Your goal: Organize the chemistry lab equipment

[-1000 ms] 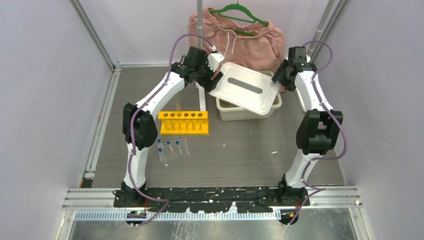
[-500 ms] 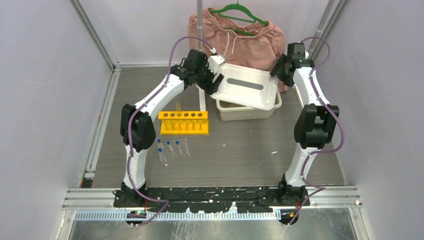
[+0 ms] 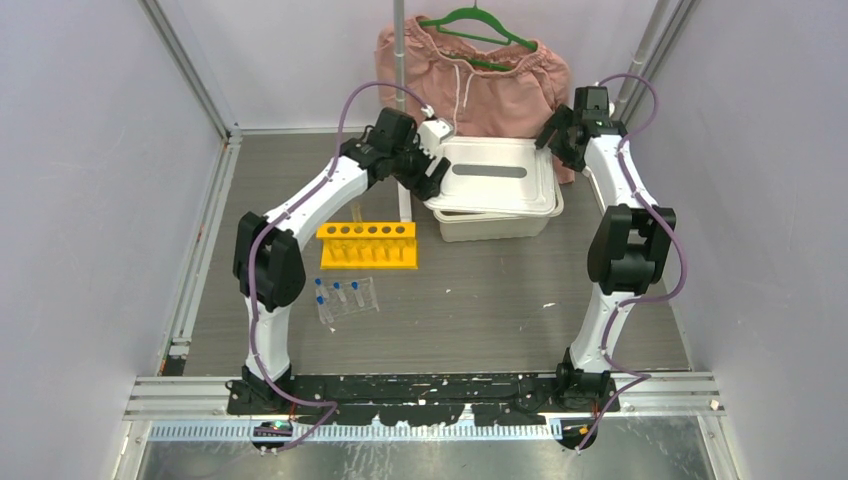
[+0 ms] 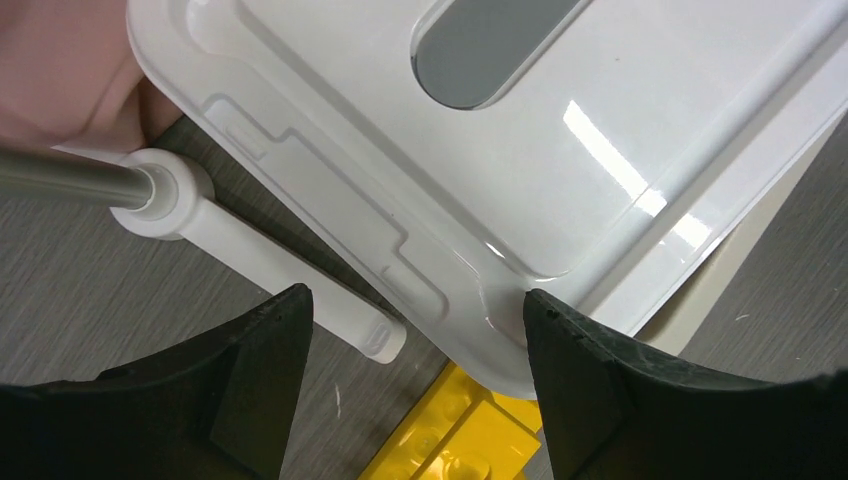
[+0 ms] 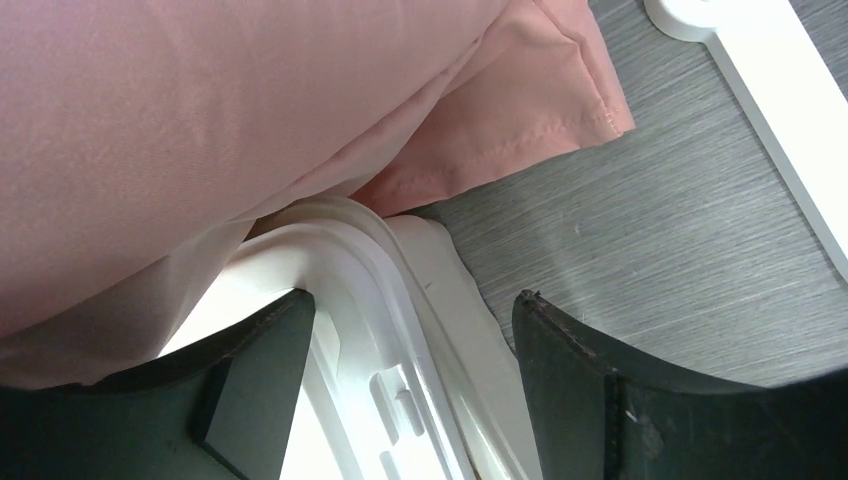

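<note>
A white bin (image 3: 497, 224) with a grey-handled white lid (image 3: 497, 175) resting askew on it stands at the back centre. My left gripper (image 3: 432, 178) is open, its jaws astride the lid's left corner (image 4: 490, 330). My right gripper (image 3: 553, 140) is open, its jaws astride the lid's back right corner (image 5: 370, 290). The yellow test-tube rack (image 3: 367, 245) stands left of the bin, its end showing in the left wrist view (image 4: 470, 440). A clear tray (image 3: 347, 297) with blue-capped tubes lies in front of the rack. Beakers and squeeze bottle are out of view.
Pink shorts (image 3: 470, 75) on a green hanger hang from a stand pole (image 3: 399, 60) behind the bin and drape over its back edge (image 5: 250, 120). The stand's white base bar (image 4: 270, 260) lies beside the lid's left corner. Frame walls close in both sides.
The lid, tilted up a second ago between both grippers, has come down lower but still sits askew on the bin. The left arm has shifted slightly to the front with it, the right slightly back.
</note>
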`<state>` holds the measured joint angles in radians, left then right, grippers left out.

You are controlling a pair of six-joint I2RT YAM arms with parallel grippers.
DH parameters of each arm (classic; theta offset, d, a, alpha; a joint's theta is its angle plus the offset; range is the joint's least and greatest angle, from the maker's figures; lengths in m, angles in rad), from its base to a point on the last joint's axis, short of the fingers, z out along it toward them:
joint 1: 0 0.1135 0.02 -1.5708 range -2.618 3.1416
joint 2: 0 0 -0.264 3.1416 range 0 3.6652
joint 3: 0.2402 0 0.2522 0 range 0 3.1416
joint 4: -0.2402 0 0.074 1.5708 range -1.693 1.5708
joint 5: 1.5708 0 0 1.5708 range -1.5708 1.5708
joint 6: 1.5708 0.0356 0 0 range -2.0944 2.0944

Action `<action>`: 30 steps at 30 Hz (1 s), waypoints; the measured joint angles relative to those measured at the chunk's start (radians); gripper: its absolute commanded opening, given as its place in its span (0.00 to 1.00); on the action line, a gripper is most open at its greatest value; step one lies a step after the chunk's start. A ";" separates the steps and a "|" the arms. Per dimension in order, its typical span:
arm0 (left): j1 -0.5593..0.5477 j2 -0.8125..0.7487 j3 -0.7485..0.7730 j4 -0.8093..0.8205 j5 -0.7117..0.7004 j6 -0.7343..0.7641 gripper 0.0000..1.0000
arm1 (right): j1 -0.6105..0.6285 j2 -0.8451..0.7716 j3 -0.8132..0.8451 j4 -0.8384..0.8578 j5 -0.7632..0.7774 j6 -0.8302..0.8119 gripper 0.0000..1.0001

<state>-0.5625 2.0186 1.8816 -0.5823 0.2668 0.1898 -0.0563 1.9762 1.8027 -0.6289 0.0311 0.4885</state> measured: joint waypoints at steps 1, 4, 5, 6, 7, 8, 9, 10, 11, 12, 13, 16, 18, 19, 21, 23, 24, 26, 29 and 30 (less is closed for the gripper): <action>-0.005 -0.001 -0.002 -0.001 0.000 -0.001 0.77 | -0.002 0.002 0.002 0.002 -0.003 0.000 0.78; -0.018 -0.002 -0.005 0.000 0.007 -0.007 0.78 | -0.008 0.007 0.006 0.004 -0.010 -0.002 0.80; -0.021 -0.002 -0.005 0.000 0.008 -0.008 0.78 | -0.010 0.007 0.006 0.005 -0.013 -0.003 0.81; -0.025 -0.002 -0.006 0.001 0.008 -0.010 0.78 | -0.012 0.008 0.006 0.005 -0.017 -0.005 0.81; -0.027 -0.002 -0.006 0.002 0.009 -0.012 0.78 | -0.014 0.008 0.006 0.005 -0.020 -0.008 0.81; -0.028 -0.002 -0.006 0.002 0.009 -0.016 0.78 | -0.015 0.008 0.006 0.005 -0.023 -0.009 0.81; -0.029 -0.002 -0.006 0.002 0.010 -0.020 0.78 | -0.016 0.010 0.007 0.005 -0.026 -0.011 0.82; -0.029 -0.002 -0.006 0.002 0.010 -0.024 0.78 | -0.018 0.012 0.009 0.005 -0.031 -0.012 0.82; -0.029 -0.002 -0.006 0.002 0.011 -0.027 0.78 | -0.019 0.014 0.012 0.006 -0.034 -0.013 0.82; -0.029 -0.002 -0.006 0.002 0.012 -0.030 0.78 | -0.019 0.016 0.013 0.008 -0.036 -0.013 0.82; -0.029 -0.002 -0.006 0.002 0.014 -0.034 0.78 | -0.019 0.018 0.015 0.008 -0.037 -0.015 0.82; -0.031 -0.002 -0.007 0.000 0.023 -0.038 0.79 | -0.019 0.034 0.031 0.007 -0.036 -0.020 0.82; -0.033 -0.002 -0.007 -0.001 0.034 -0.050 0.80 | -0.020 0.048 0.040 0.007 -0.037 -0.021 0.82; -0.034 -0.002 -0.007 -0.002 0.042 -0.054 0.80 | -0.021 0.054 0.044 0.008 -0.040 -0.021 0.83; -0.036 -0.002 -0.008 -0.005 0.056 -0.061 0.80 | -0.021 0.060 0.052 0.007 -0.042 -0.024 0.83; -0.040 -0.002 -0.014 -0.003 0.068 -0.071 0.79 | -0.021 0.060 0.053 0.005 -0.042 -0.027 0.83; -0.042 -0.002 -0.017 0.000 0.071 -0.076 0.79 | -0.021 0.060 0.053 0.005 -0.043 -0.028 0.83; -0.046 -0.002 -0.022 0.005 0.072 -0.080 0.79 | -0.021 0.060 0.053 0.004 -0.045 -0.031 0.82; -0.046 -0.002 -0.026 0.008 0.070 -0.082 0.79 | -0.021 0.060 0.050 0.006 -0.048 -0.031 0.83; -0.046 -0.002 -0.027 0.009 0.070 -0.082 0.79 | -0.021 0.059 0.046 0.010 -0.048 -0.030 0.83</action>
<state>-0.6086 2.0171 1.8549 -0.5732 0.3367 0.1078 -0.0769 2.0350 1.8484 -0.6189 -0.0174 0.4583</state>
